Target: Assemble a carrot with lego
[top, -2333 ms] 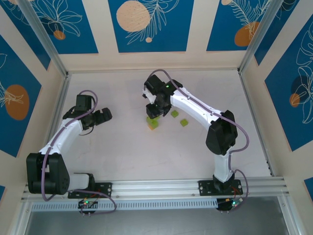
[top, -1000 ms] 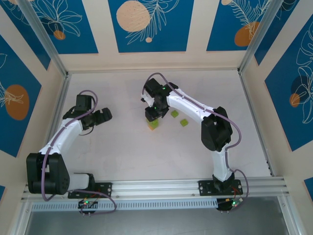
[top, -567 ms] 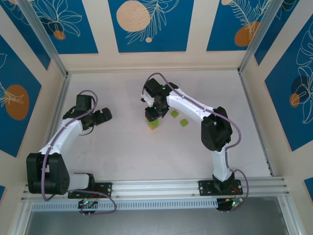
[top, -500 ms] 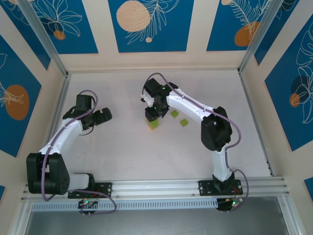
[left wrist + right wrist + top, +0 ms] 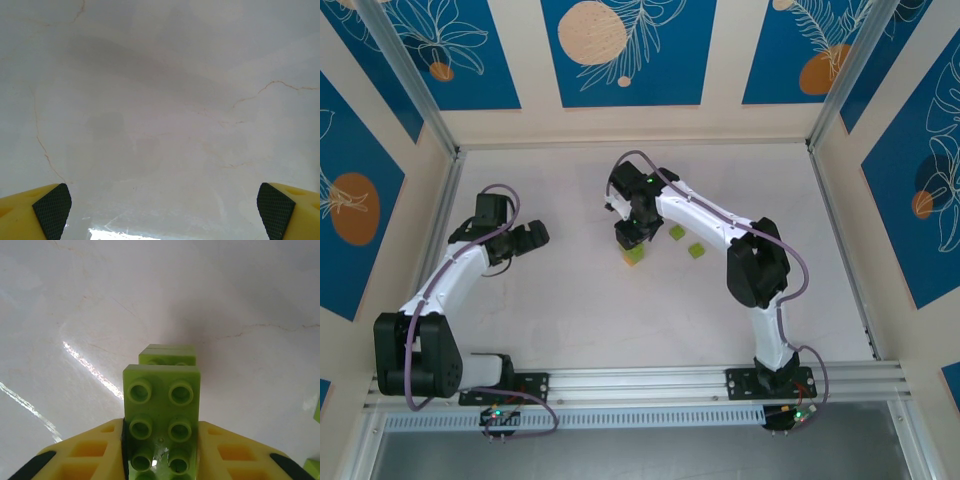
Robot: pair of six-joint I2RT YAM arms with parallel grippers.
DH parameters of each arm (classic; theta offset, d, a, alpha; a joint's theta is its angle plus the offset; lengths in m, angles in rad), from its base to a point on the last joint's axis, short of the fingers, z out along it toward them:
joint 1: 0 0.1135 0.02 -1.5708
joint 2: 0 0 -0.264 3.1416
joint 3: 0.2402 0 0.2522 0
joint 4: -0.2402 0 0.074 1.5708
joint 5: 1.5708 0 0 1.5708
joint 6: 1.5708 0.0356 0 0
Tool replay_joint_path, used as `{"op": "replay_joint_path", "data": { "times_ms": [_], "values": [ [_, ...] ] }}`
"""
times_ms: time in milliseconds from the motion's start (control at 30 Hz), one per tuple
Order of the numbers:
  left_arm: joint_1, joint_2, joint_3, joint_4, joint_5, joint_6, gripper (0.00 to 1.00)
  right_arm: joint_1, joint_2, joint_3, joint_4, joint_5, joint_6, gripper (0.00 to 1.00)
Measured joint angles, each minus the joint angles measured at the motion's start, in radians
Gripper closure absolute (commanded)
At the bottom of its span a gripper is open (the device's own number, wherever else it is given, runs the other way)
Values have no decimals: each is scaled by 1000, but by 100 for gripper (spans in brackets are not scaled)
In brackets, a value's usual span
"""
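Lego brick [image 5: 161, 405] between right yellow fingers [image 5: 85, 452]

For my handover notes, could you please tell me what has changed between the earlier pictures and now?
The right arm swung slightly left, elbow included, with the right pincer kept shut on a lime-green brick above the green piece beneath. The left pincer stays open and still; the two loose bricks have not moved.

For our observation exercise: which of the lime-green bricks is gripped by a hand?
The long studded brick clamped in the right hand; the two small square bricks nearby lie loose, untouched.
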Motion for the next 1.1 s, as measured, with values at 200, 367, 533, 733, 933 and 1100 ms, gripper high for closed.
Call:
{"op": "replay_joint_path", "data": {
  "times_ms": [200, 367, 533, 733, 933, 1100],
  "values": [
    [0, 0, 0, 0, 0, 0, 2, -1, -6, -32, 24, -9, 0, 68],
    [0, 0, 0, 0, 0, 0, 2, -5, -18, -64, 57, -21, 1, 68],
    [0, 0, 0, 0, 0, 0, 2, -11, -23, -50, 50, -31, 3, 68],
    [0, 0, 0, 0, 0, 0, 2, -16, 21, 46, -35, -27, 19, 68],
    [0, 0, 0, 0, 0, 0, 2, -18, 46, 151, -138, -3, 37, 68],
    [0, 0, 0, 0, 0, 0, 2, -17, 42, 168, -147, 8, 47, 68]
  ]
}}
